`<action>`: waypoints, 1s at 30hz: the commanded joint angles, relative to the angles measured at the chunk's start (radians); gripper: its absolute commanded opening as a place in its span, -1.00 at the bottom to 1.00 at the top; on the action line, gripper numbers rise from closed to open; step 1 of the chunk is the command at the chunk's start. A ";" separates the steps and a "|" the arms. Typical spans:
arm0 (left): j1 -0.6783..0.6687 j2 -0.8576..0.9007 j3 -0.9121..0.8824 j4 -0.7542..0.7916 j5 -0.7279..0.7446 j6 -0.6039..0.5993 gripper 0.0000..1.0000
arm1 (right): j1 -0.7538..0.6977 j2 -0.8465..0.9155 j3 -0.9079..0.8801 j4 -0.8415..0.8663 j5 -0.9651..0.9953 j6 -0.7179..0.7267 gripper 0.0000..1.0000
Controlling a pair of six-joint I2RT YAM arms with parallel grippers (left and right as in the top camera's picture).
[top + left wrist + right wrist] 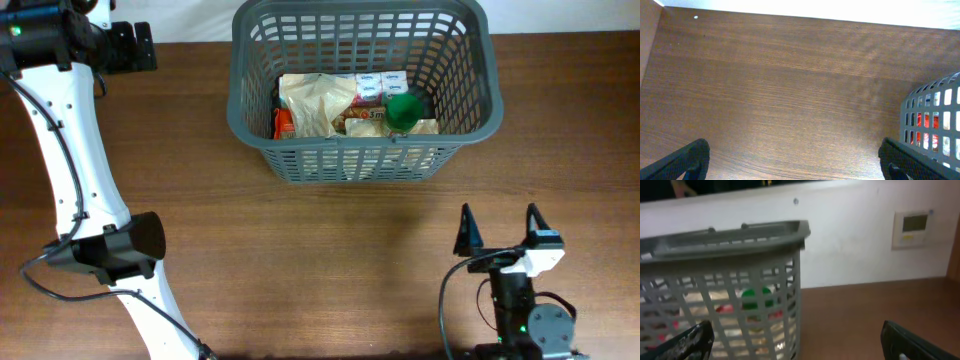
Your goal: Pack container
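- I see the basket (360,160) at the middle of the table's far edge, with groceries (315,103) inside.
- My left gripper (796,161) is near the far-left corner, fingers spread, holding nothing.
- My right gripper (497,228) is near the near edge, toward the right, fingers spread, holding nothing.

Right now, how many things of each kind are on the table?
Basket: 1
Beige bag: 1
Small white boxes: 2
Green round thing: 1
Orange packet: 1
Printed tan packet: 1
Total: 7 in view; more may be hidden.
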 commanded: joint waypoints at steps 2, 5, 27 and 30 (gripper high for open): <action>0.004 0.004 -0.004 0.002 -0.011 -0.013 0.99 | -0.004 -0.011 -0.105 0.077 -0.032 0.010 0.98; 0.004 0.004 -0.004 0.002 -0.011 -0.013 0.99 | -0.004 -0.011 -0.104 0.038 -0.032 0.009 0.98; 0.002 0.004 -0.004 0.002 -0.011 -0.013 0.99 | -0.004 -0.008 -0.104 -0.071 -0.031 0.009 0.98; 0.000 -0.021 -0.005 0.002 -0.011 -0.013 0.99 | -0.004 -0.008 -0.104 -0.071 -0.031 0.009 0.98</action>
